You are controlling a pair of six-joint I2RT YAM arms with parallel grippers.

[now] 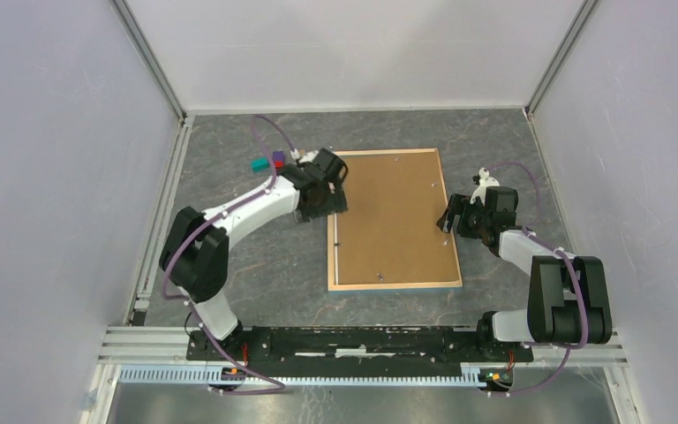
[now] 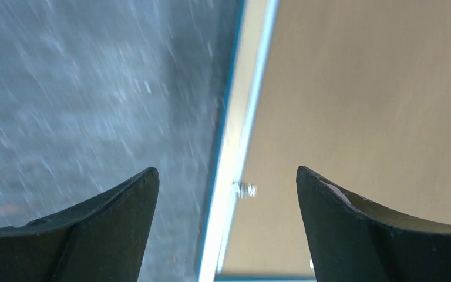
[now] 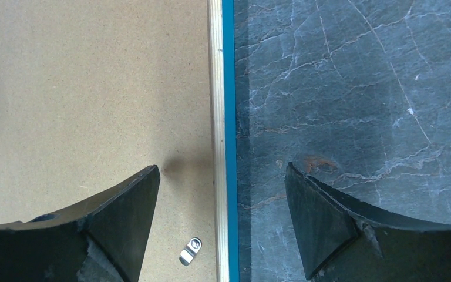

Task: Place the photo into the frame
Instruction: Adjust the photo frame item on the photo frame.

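Frame point(image 1: 395, 285) lies face down mid-counter, with the board point(image 1: 393, 212) seated in its back. Photo not visible, presumably under the board. Left hand point(image 2: 226, 173) is released over the 9 o'clock edge, and right hand point(image 3: 223, 167) is released at 3 o'clock. Tabs point(image 3: 191, 251) probably need securing.

The frame point(image 1: 395, 284) lies flat, back up, in the middle of the table point(image 1: 265, 265), its long sides running away from the arms' bases. The backing board point(image 1: 393, 216) sits inside it and fills the opening. The left gripper point(image 2: 226, 176) hangs over the frame's left rail about halfway along, one finger above the table and the other above the board. The right gripper point(image 3: 223, 170) straddles the right rail about halfway along. A clip point(image 3: 191, 251) lies on the board just inside that rail. A few small blocks point(image 1: 265, 162) sit on the table beyond the frame's far left corner, beside the left arm.
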